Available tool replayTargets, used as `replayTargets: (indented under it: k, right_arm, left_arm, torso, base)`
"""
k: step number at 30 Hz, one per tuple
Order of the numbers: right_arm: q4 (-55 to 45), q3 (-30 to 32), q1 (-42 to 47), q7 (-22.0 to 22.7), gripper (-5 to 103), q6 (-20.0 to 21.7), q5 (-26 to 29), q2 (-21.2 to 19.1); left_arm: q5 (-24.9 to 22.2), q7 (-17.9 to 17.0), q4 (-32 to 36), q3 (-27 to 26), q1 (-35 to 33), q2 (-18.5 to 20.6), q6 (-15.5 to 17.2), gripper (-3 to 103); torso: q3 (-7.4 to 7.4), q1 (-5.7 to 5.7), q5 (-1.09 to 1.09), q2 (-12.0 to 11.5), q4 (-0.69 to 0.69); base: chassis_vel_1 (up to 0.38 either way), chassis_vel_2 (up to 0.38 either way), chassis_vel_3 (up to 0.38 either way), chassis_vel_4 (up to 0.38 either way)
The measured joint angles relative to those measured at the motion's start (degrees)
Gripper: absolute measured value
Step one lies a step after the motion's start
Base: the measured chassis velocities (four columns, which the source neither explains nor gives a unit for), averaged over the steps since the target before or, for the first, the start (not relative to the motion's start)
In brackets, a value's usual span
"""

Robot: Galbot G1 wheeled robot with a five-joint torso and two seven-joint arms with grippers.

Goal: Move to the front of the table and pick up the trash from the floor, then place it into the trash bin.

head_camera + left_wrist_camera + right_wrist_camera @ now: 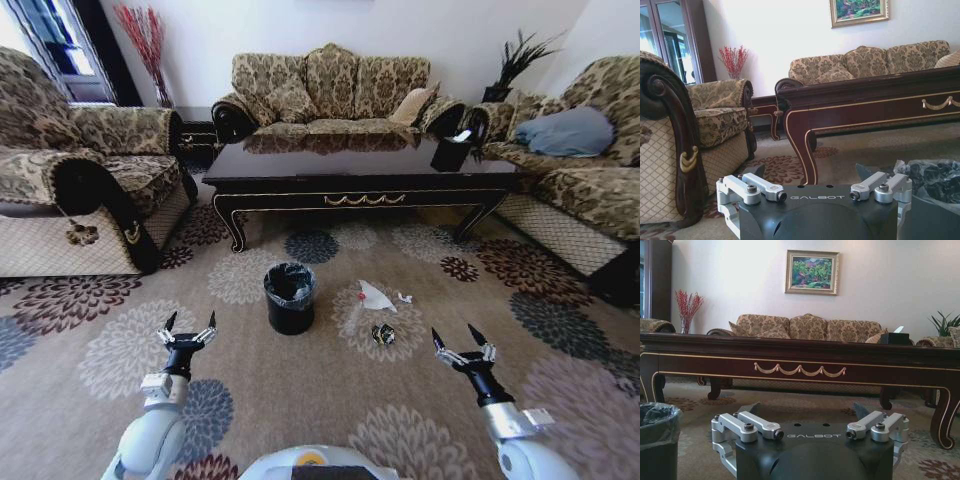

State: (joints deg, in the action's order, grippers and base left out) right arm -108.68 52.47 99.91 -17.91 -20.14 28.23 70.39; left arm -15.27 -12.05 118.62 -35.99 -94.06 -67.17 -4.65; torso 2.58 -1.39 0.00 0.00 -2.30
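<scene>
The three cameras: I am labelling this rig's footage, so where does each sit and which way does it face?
Head view: high on the robot, looking forward and down at the floor, the trash bin, the table; both arms show, left pincer and right pincer open.
Left wrist view: low on the left arm, facing the table's end; its own pincer shows.
Right wrist view: low, facing the table's apron; its own pincer shows.
All three share table and bin.

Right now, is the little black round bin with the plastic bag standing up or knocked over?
Standing up. The small black round bin sits upright on the flowery beige carpet, its bag-lined mouth facing up, in front of the long dark glossy coffee table.
</scene>
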Motion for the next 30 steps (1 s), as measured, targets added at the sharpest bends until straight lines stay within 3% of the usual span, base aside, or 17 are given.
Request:
replayTargets:
  k: [15, 22, 23, 24, 25, 28, 30]
  right_arm:
    - [0.6, -0.4, -0.2, 0.7, 100, -0.1, -0.8, 0.2]
    - [1.1, -0.7, -0.5, 1.6, 100, -1.0, -1.0, 0.3]
    - [1.1, -0.7, -0.6, 1.6, 100, -1.1, -0.9, 0.3]
    - [1.3, -0.7, -0.6, 1.4, 100, -1.4, -0.9, 0.4]
    - [1.5, -0.8, -0.6, 1.2, 100, -1.5, -0.9, 0.4]
    - [1.8, -1.3, -0.9, 1.0, 100, -1.6, -1.0, 0.3]
    - [2.9, -3.6, -3.1, 1.0, 100, -1.6, -1.1, -1.1]
  left_arm:
    - [-0.3, -0.1, -1.0, 0.2, 0.8, 0.5, 0.5, 100]
    - [-2.8, -1.1, -1.2, 1.5, 2.2, 1.6, 3.2, 100]
    - [-3.6, -2.0, -0.7, 2.2, 2.6, 2.1, 5.3, 100]
    - [-5.9, -4.2, 1.0, 3.7, 3.3, 3.0, 10.4, 100]
    - [-7.6, -5.5, 2.2, 4.6, 3.8, 3.5, 13.0, 100]
    - [-10.1, -7.6, 4.4, 5.7, 4.3, 4.2, 16.4, 100]
    - [-13.7, -10.3, 8.5, 6.0, 4.3, 5.2, 21.3, 100]
  torso:
    - [0.0, 0.0, 0.0, 0.0, -0.01]
    - [0.01, 0.0, -0.01, 0.0, -0.01]
    - [0.01, -0.01, -0.01, 0.0, 0.0]
    - [0.01, 0.0, -0.01, 0.0, 0.0]
    - [0.01, 0.0, -0.01, 0.0, -0.01]
    - [0.0, 0.0, -0.01, 0.0, -0.03]
    - [-0.01, 0.02, 0.02, 0.0, -0.03]
  base:
    - [-0.137, 0.133, 0.137, -0.133]
    - [-0.105, 0.105, 0.082, -0.103]
    - [-0.05, 0.058, 0.028, -0.031]
    - [0.0, 0.0, 0.0, 0.0]
    - [0.0, 0.0, 0.0, 0.0]
    - [0.0, 0.0, 0.0, 0.0]
    - [0.0, 0.0, 0.0, 0.0]
